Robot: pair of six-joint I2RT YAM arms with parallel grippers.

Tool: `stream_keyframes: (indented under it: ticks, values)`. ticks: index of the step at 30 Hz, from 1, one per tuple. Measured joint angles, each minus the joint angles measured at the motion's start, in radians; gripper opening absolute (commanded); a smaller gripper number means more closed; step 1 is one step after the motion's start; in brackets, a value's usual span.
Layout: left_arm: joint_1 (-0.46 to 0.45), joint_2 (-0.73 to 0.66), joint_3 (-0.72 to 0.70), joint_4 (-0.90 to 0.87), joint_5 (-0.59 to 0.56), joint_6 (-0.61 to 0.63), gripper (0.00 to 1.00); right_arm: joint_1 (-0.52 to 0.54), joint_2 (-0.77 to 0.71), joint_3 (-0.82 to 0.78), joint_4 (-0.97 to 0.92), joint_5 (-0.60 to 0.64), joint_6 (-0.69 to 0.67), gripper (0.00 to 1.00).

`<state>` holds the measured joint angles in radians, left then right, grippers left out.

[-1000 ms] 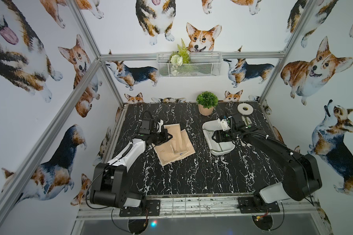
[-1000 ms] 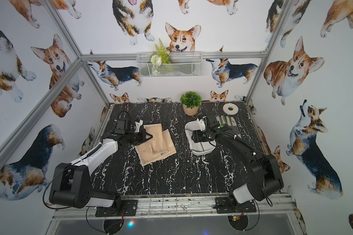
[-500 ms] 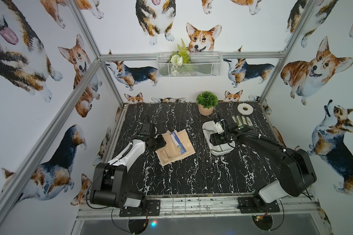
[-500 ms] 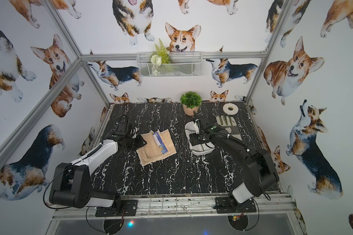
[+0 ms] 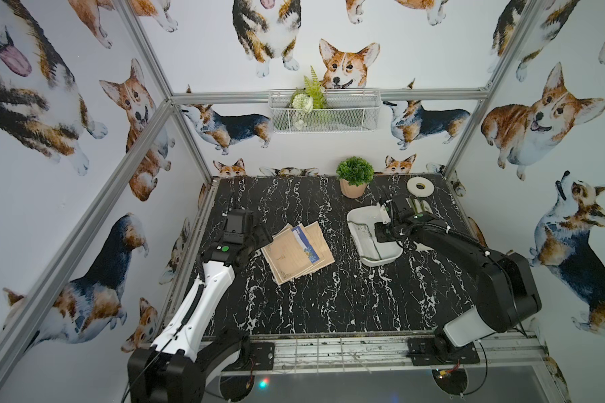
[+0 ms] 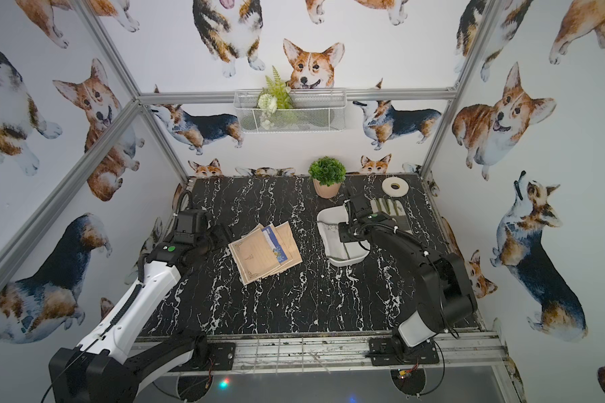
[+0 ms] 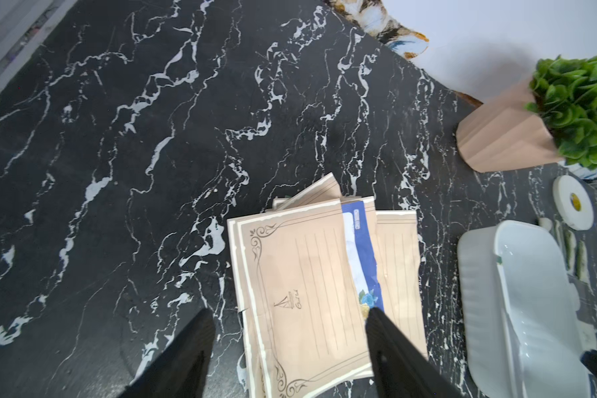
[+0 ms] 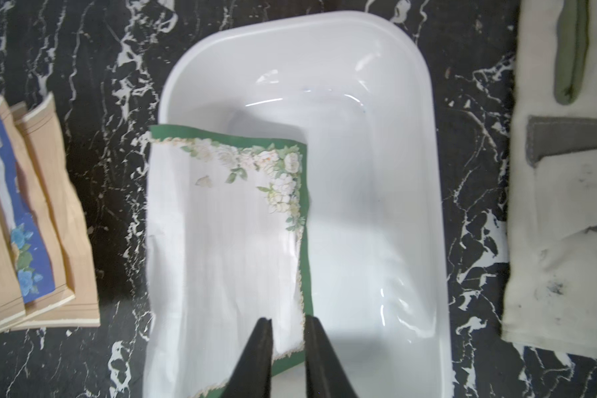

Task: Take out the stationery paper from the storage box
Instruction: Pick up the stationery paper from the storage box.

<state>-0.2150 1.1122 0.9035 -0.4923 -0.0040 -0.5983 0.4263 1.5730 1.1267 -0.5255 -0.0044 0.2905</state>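
The white storage box [image 5: 381, 263] [image 8: 290, 24] sits right of centre on the black marble table. One white stationery paper sheet with a green floral border [image 8: 221, 241] lies curled inside it, one side riding up over the box wall. My right gripper [image 8: 288, 319] [image 5: 378, 233] reaches over the box, and its jaws are closing to a narrow gap at that sheet's green edge. A pile of tan ruled sheets [image 5: 294, 254] [image 7: 307, 275] with a blue-floral sheet tucked in lies mid-table. My left gripper [image 7: 290, 310] [image 5: 264, 235] hovers open just off the pile's left edge, holding nothing.
A potted plant [image 5: 353, 188] stands at the back, a white tape roll [image 5: 420, 186] at the back right. A grey-and-white glove [image 8: 566, 241] lies just beyond the box. A wire basket [image 5: 323, 111] hangs on the back wall.
The left gripper opened and drew back from the pile, where a blue-bordered sheet now shows. The right gripper moved over the box and narrowed from wide open at the green-bordered sheet.
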Motion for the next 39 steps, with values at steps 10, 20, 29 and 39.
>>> stream_keyframes:
  ticks: [10,20,29,39]
  values:
    - [-0.277,0.272,0.094,0.229,0.209,-0.084,0.70,-0.006,0.223,0.126,-0.012,0.030,0.002,0.00]
    - [-0.385,0.545,0.245,0.393,0.304,-0.167,0.72,-0.007,0.305,0.157,-0.039,0.161,-0.001,0.00]
    - [-0.448,0.727,0.367,0.427,0.338,-0.195,0.71,-0.008,0.330,0.146,-0.033,0.127,0.005,0.00]
    - [-0.466,0.815,0.409,0.428,0.357,-0.198,0.69,-0.008,0.330,0.107,0.014,0.027,0.038,0.00]
